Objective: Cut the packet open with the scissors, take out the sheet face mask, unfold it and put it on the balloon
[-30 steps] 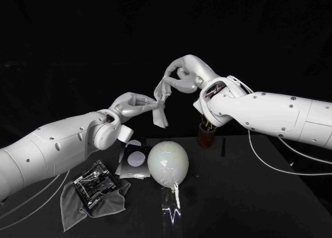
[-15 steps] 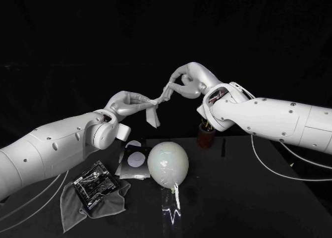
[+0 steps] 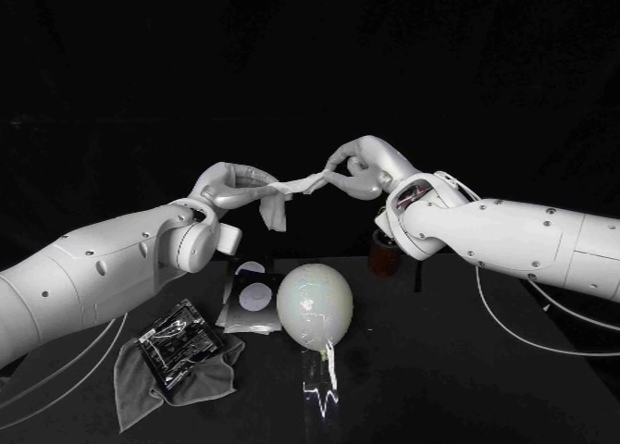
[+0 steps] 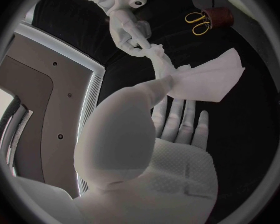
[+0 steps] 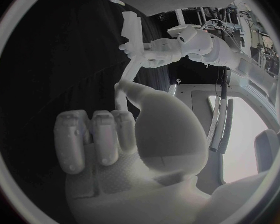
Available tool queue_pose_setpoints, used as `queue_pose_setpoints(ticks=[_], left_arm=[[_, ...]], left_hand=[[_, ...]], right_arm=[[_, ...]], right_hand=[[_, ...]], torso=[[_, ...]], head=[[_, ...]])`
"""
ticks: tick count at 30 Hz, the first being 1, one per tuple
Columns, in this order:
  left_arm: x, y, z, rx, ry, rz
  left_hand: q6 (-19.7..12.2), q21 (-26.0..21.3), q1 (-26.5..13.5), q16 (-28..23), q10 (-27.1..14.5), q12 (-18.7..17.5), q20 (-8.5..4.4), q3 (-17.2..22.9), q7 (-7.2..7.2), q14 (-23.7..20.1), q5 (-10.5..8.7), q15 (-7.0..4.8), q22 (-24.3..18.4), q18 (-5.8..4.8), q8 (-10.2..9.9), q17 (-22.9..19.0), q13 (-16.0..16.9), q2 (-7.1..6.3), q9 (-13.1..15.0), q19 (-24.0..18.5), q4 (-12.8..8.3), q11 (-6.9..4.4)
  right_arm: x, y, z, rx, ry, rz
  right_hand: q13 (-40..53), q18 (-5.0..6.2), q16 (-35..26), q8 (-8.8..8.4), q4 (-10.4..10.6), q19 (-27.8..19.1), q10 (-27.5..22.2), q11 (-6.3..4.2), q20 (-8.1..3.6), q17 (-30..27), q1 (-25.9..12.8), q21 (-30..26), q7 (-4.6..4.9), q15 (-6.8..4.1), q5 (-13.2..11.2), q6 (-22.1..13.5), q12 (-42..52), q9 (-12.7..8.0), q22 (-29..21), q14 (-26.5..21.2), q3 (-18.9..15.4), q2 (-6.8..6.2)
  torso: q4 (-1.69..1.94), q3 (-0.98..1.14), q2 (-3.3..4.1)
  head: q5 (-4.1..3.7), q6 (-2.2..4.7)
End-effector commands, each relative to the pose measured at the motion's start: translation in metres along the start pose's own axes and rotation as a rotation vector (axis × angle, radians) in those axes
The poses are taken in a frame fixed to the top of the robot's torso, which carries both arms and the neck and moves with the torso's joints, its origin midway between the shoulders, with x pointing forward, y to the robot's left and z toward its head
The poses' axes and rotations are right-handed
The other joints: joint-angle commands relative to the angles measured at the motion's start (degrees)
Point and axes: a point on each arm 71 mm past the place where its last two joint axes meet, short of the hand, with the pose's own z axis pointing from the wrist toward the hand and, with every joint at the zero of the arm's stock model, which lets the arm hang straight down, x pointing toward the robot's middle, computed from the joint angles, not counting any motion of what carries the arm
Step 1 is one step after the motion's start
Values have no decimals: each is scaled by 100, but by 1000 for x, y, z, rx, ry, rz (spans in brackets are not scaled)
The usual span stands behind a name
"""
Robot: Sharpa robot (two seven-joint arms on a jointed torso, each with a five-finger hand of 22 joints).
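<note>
The white sheet face mask (image 3: 292,188) is stretched in the air between both hands, twisted into a strip, with a loose flap (image 3: 271,213) hanging by the left hand. My left hand (image 3: 234,187) pinches one end and my right hand (image 3: 358,168) pinches the other. In the left wrist view the mask (image 4: 209,77) fans out past my left hand (image 4: 174,122), and the right hand (image 4: 129,31) grips the far end. The right wrist view has my right hand (image 5: 109,134) holding the mask (image 5: 129,74). Below them the pale balloon (image 3: 315,303) lies on the table.
A silver packet (image 3: 253,298) lies left of the balloon. Another dark packet (image 3: 177,338) rests on a grey cloth (image 3: 156,384) at the front left. The scissors (image 4: 200,21) stand in a brown cup (image 3: 384,252) behind the balloon.
My right hand has come down and my left hand has moved sideways. The mask, which hung mostly down from the hands, is now pulled taut and nearly level between them.
</note>
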Motion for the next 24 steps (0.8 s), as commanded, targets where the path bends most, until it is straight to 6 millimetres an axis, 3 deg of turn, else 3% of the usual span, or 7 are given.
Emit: queue_pose_setpoints(ticks=[1,9,13,17,19,24], left_arm=[[1,-4,1,17,-10,22],[1,-5,1,24,-25,31],[2,-5,1,17,-18,32],[5,-3,-1,-1,16,48],[5,-3,-2,-8,35,58],[6,-1,-7,-20,84,72]], left_hand=[[-5,-28,-72,-25,34,-37,-3,52,4,38,-14,-6,-7,-59,21,-7,6,-8,7,-55,-2,12],[7,-10,-167,-12,81,-35,-6,151,25,79,-15,-21,8,-56,89,-34,11,-44,75,64,-79,-12],[2,-3,-224,-7,75,-44,-6,156,54,97,-16,-32,13,-53,153,-46,9,-81,146,107,-113,-26],[-5,-12,-620,-10,43,-60,-4,-52,130,91,-20,-33,6,-64,211,-63,11,-175,214,76,75,-15],[-44,-16,-848,-7,55,-46,-3,-151,117,96,-14,-53,5,-71,190,-72,20,-83,216,71,271,-57],[-193,-29,-976,-10,84,-24,-3,-270,56,102,-14,-85,-5,-76,156,-98,21,113,229,7,483,-103]], right_arm=[[3,-4,-3,22,10,22],[6,3,-14,19,13,86],[10,9,-22,12,27,122],[14,12,-29,15,27,153],[14,12,-32,20,16,169],[11,9,-36,44,-28,212]], right_hand=[[1510,-36,39,27,1,635,620,-20,-5,1510,39,20,-3,-36,33,45,24,32,1510,619,21,0],[1510,-36,39,28,5,635,620,-19,-5,1510,39,20,-2,-36,34,44,24,33,1510,619,24,2],[1510,-36,39,27,7,635,620,-19,-5,1510,38,20,-2,-36,33,43,24,33,1510,619,25,2],[1510,-36,39,27,9,635,620,-18,-5,1510,37,20,-1,-36,33,42,24,33,1510,619,26,2],[1510,-36,39,27,10,635,620,-18,-5,1510,37,20,-1,-36,33,42,24,33,1510,619,26,3],[1510,-36,39,27,11,635,620,-18,-5,1510,37,20,-1,-36,33,41,24,33,1510,619,26,3]], torso=[[11,4,6],[12,-12,12],[15,-9,10],[17,-4,1],[14,-2,6],[-1,-10,13]], head=[[6,6],[20,21],[41,37],[79,65],[92,84],[105,97]])
